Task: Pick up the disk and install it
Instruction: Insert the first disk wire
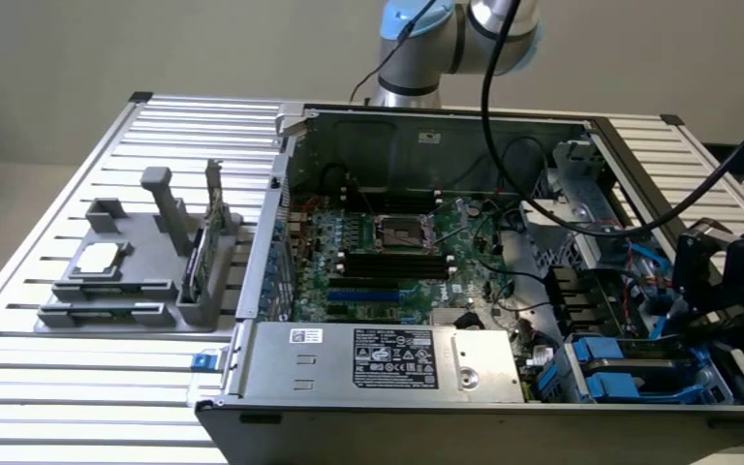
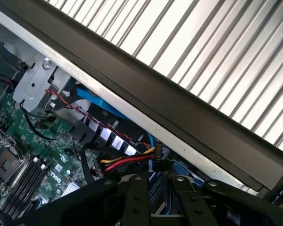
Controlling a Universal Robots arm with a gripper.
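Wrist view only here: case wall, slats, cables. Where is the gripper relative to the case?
Observer: The gripper hangs over the case at its corner on the exterior view's right, above the blue drive bay.
Operator: What's on the table beside the case?
Observer: A grey fixture at the exterior view's left, holding a silver processor chip and an upright card.
Operator: What's next to that bay?
Observer: A silver power supply with a printed label.

High exterior overview of open case (image 1: 476, 431); wrist close-up, same motherboard (image 1: 469, 262).
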